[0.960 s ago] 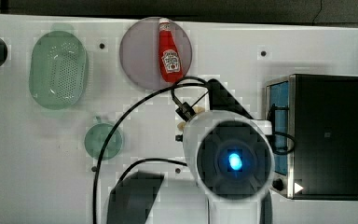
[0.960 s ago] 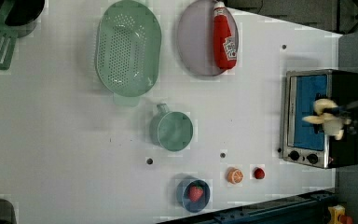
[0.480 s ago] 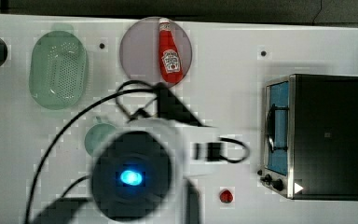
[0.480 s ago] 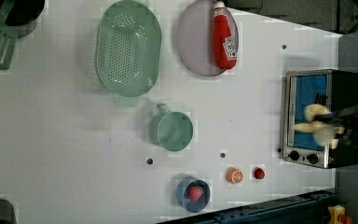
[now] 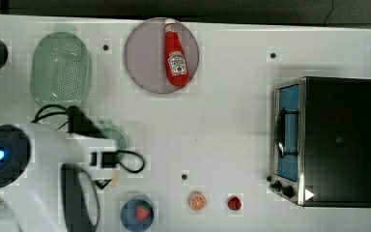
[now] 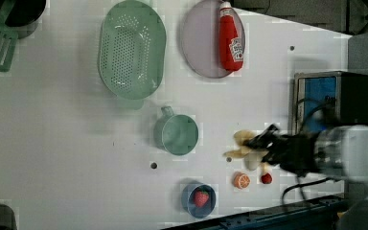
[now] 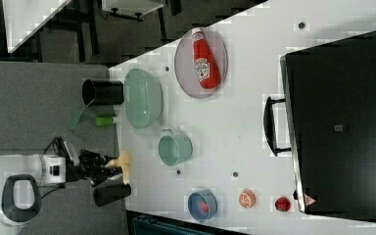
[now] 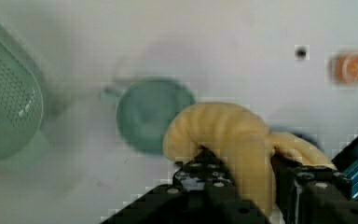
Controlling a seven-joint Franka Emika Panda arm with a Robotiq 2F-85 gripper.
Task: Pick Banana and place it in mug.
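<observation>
Gripper (image 8: 242, 179): closed around the banana, black fingers (image 8: 196, 175) clamping its middle; wrist view, lower centre.
Banana (image 8: 223, 135): pale yellow, curved, carried in the air clear of the table; in the left view it sits right of centre (image 6: 243, 146), to the right of the mug.
Mug (image 6: 178, 134): dull green, round, small handle stub at its upper left; left view, centre. Looks empty.
Colander (image 6: 132, 48): pale green, perforated, oval; left view, upper centre-left.
Ketchup bottle (image 6: 230, 37): red, lying on the grey plate (image 6: 199, 43); left view, top.
Blue bowl (image 6: 190, 201): holds a strawberry (image 6: 201, 197); left view, bottom centre.
Orange slice (image 6: 242, 180): left view, lower right of centre.
Handling, judged: probably a light toy fruit, smooth and somewhat slippery, not fragile. The mid-body hold suits it; the curved ends overhang, so one tip should enter the mug first.
</observation>
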